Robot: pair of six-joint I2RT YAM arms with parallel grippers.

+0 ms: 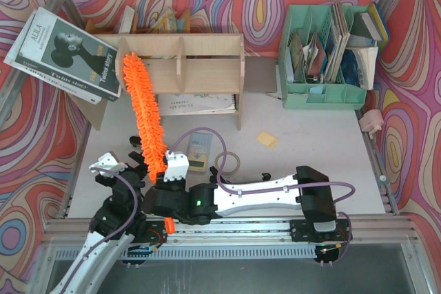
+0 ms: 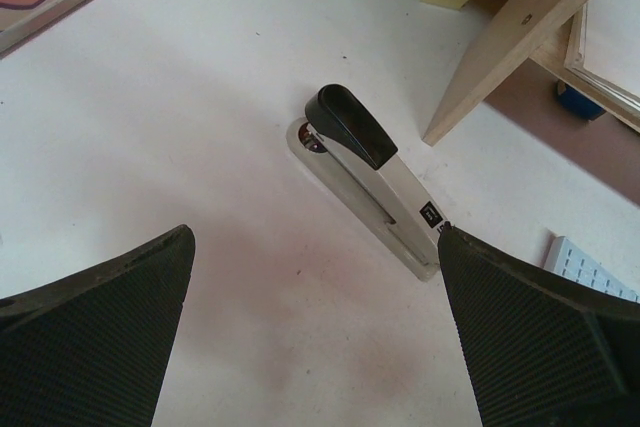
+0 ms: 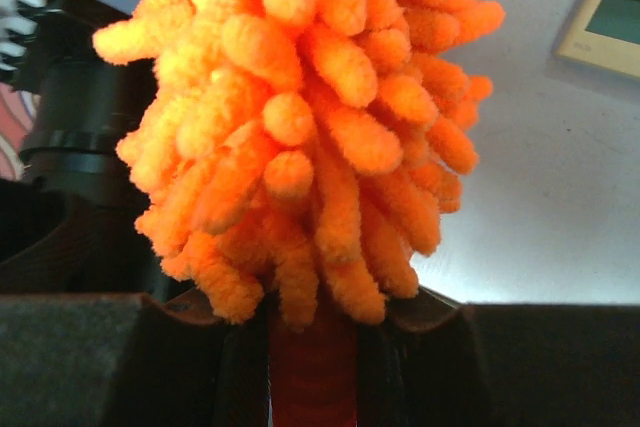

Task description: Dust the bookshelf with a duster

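Observation:
The orange fluffy duster (image 1: 143, 111) slants from the table's front up to the left end of the plywood bookshelf (image 1: 207, 67). Its tip lies against the shelf's top left corner. My right gripper (image 1: 167, 173) is shut on the duster's handle, just below the fluff. In the right wrist view the fluff (image 3: 300, 117) fills the frame, and the handle (image 3: 312, 367) is clamped between the dark jaws. My left gripper (image 1: 134, 158) hovers open just left of the duster. In the left wrist view the left gripper (image 2: 315, 237) holds nothing. A shelf leg (image 2: 520, 37) is at the upper right.
A grey and black stapler (image 2: 370, 177) lies on the white table below my left gripper. A magazine (image 1: 65, 49) leans at the back left and a green file organiser (image 1: 324, 53) stands at the back right. A calculator (image 1: 198, 149), tape ring (image 1: 227, 164) and yellow note (image 1: 267, 140) lie mid-table.

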